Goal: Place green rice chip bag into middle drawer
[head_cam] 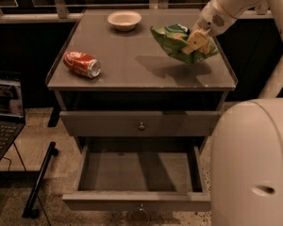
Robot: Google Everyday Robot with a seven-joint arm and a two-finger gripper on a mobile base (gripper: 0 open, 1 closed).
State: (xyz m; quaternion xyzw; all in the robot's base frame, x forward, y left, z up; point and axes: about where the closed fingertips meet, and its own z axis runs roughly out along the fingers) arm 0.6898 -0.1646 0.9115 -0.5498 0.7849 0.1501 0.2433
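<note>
The green rice chip bag (173, 39) is crinkled and hangs in the air above the right side of the cabinet top (132, 65), with its shadow on the surface below it. My gripper (195, 40) comes in from the upper right and is shut on the bag's right part. The middle drawer (137, 172) is pulled open below a closed drawer front (141, 123). Its grey inside is bare. It lies lower and nearer the camera than the gripper.
A red soda can (82, 64) lies on its side at the left of the cabinet top. A pale bowl (124, 20) stands at the back. A laptop (4, 108) sits at the far left. My robot body (252, 164) fills the lower right beside the open drawer.
</note>
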